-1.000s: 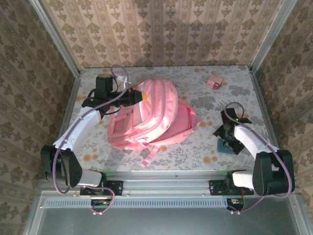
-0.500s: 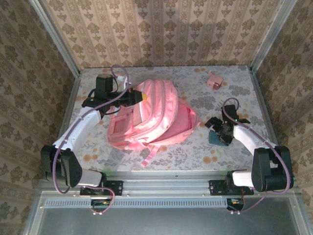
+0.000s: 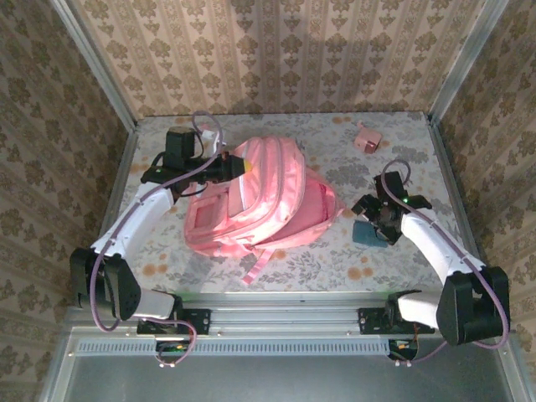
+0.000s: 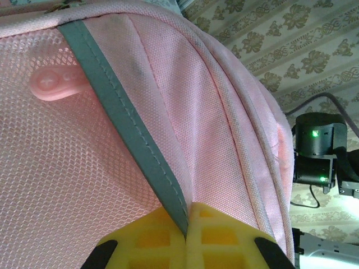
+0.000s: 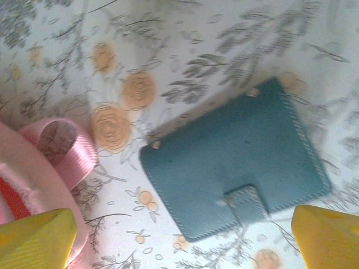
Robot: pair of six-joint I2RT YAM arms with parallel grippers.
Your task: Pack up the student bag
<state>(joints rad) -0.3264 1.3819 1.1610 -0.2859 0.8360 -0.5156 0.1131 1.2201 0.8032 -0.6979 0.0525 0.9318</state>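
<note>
The student bag (image 3: pixel 260 197), a large pink backpack, lies at the table's middle left. My left gripper (image 3: pixel 239 165) is at the bag's upper left edge. In the left wrist view its yellow jaws (image 4: pixel 188 224) are shut on the bag's grey-trimmed fabric edge (image 4: pixel 129 129). A teal wallet with a snap tab (image 5: pixel 235 162) lies flat on the table, right of the bag. My right gripper (image 5: pixel 185 230) hangs open over the wallet (image 3: pixel 365 234), one yellow finger on each side and nothing pinched. A pink strap loop (image 5: pixel 61 145) lies just left of the wallet.
A small pink box (image 3: pixel 367 138) sits at the back right of the floral tabletop (image 3: pixel 402 159). Patterned walls close in the table on three sides. A loose pink strap (image 3: pixel 255 266) trails from the bag toward the front edge.
My right arm has swung left and away from the front edge, toward the bag. The teal wallet now shows further left, nearer the bag. The left arm holds still.
</note>
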